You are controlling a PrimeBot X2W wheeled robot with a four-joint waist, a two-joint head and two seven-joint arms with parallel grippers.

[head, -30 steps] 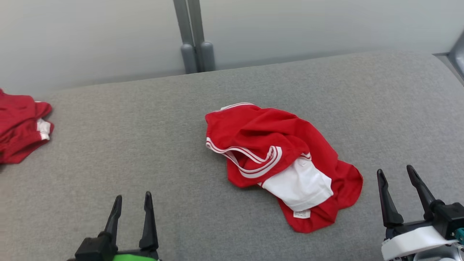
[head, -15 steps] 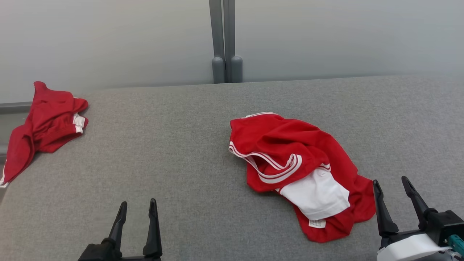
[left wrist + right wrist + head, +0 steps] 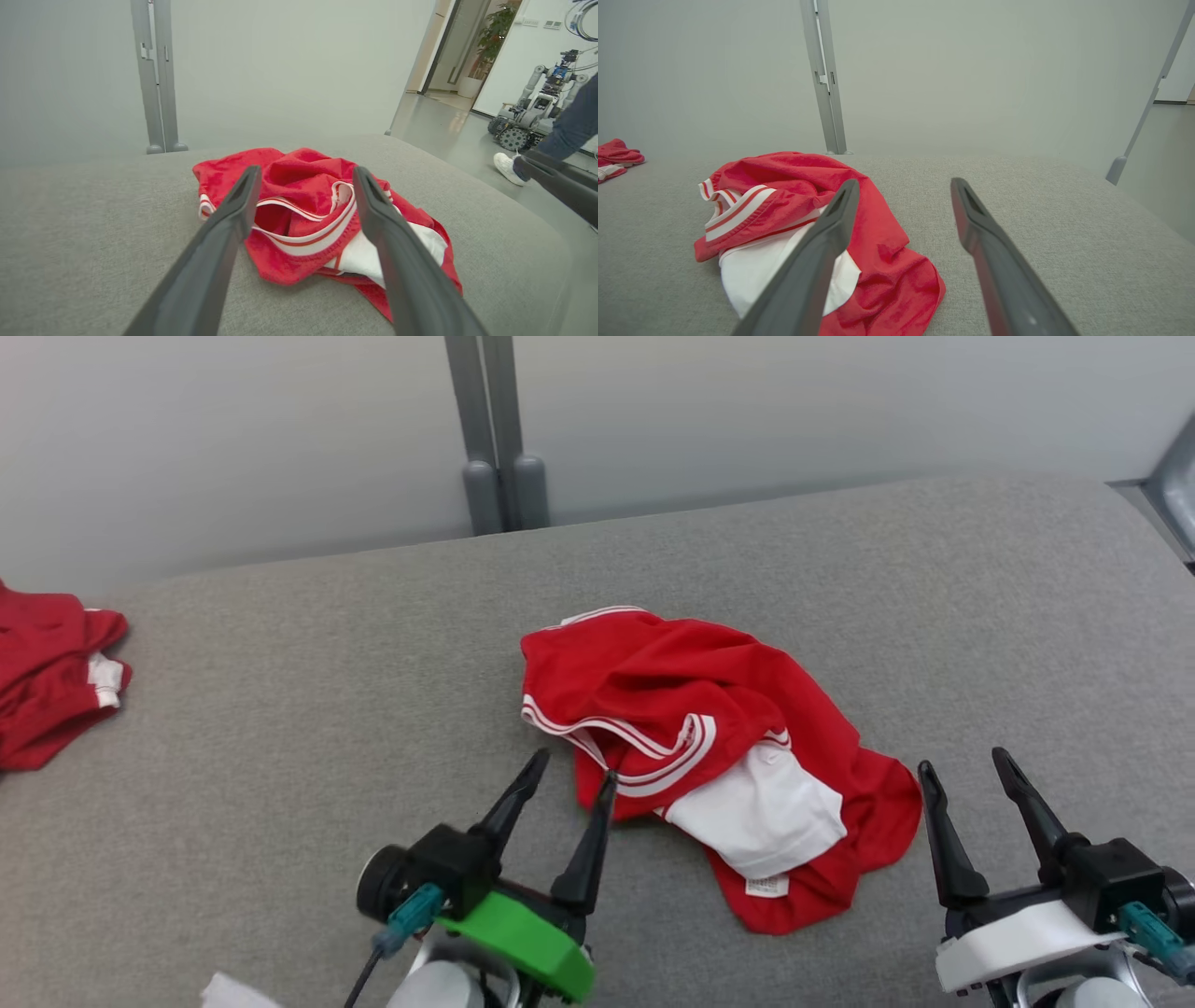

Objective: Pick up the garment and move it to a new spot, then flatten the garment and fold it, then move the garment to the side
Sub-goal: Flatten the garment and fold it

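Crumpled garment (image 3: 691,728) lies just ahead of my left gripper (image 3: 576,765).
Both stand spread, empty; right gripper (image 3: 963,761) beside its hem.

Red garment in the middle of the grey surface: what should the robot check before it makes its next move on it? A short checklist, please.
1. Left gripper open: ok, fingers spread.
2. Right gripper open: ok, fingers spread.
3. Left gripper aimed at the red garment: ok, tips by its striped edge.
4. Tips touching cloth: no.
5. Nothing lying on the garment: ok.
6. Bare grey surface for a new spot: ok, between it and the second red garment at the left.
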